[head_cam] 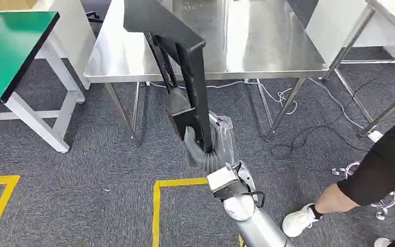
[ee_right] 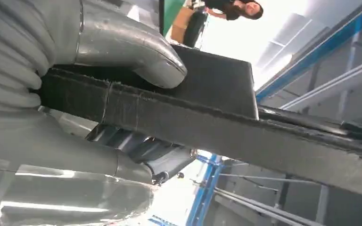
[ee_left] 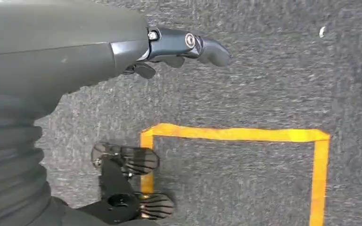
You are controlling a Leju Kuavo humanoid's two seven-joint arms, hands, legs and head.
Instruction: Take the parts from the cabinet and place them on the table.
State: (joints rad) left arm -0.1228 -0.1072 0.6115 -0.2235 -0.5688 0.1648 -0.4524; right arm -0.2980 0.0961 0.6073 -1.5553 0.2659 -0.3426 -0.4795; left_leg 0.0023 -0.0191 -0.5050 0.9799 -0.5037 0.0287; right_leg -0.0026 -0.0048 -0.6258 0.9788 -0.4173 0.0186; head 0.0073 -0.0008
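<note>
From the head view, the right hand is wrapped around the lower end of a long black part, which rises up in front of the steel table. By the left wrist, the left hand hangs over grey carpet with fingers loosely extended, holding nothing. By the right wrist, the thumb presses on the black part, fingers beneath it.

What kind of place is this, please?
Probably a workshop or robot test lab: a stainless steel table, a green-topped workbench, yellow floor tape on grey carpet, and loose cables.
</note>
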